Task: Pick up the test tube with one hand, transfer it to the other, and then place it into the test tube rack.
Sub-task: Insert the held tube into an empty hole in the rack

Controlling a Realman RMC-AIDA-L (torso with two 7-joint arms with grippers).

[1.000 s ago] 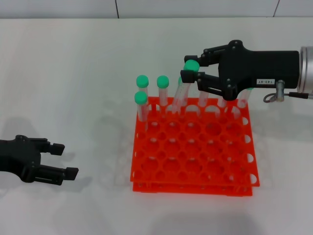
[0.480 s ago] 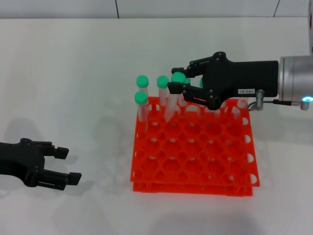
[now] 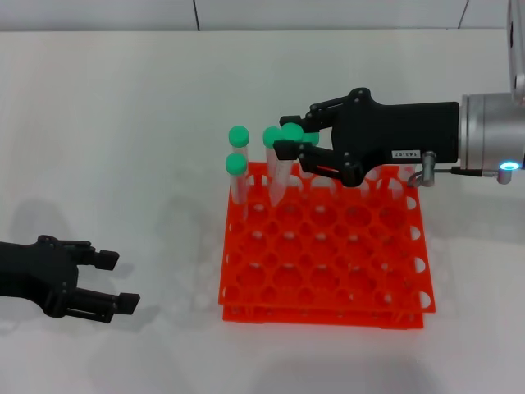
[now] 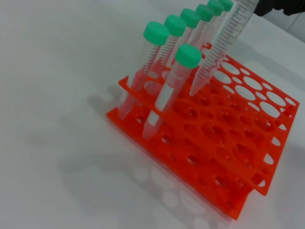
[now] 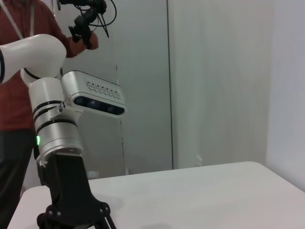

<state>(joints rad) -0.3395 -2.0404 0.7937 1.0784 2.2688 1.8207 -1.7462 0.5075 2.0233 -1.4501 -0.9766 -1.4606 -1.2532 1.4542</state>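
Green-capped test tube clamped in right gripper jaws, tilted, tip over far-left holes of orange test tube rack. Placement step; next, upright it over a free hole and lower. Left gripper parked near table's left edge, jaws apart.

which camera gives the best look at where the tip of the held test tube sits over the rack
The left wrist view: the test tube slants down with its pointed tip just above a hole near the back of the test tube rack. The head view shows the right tool gripping its cap end, the tip less clearly. The right wrist view misses both.
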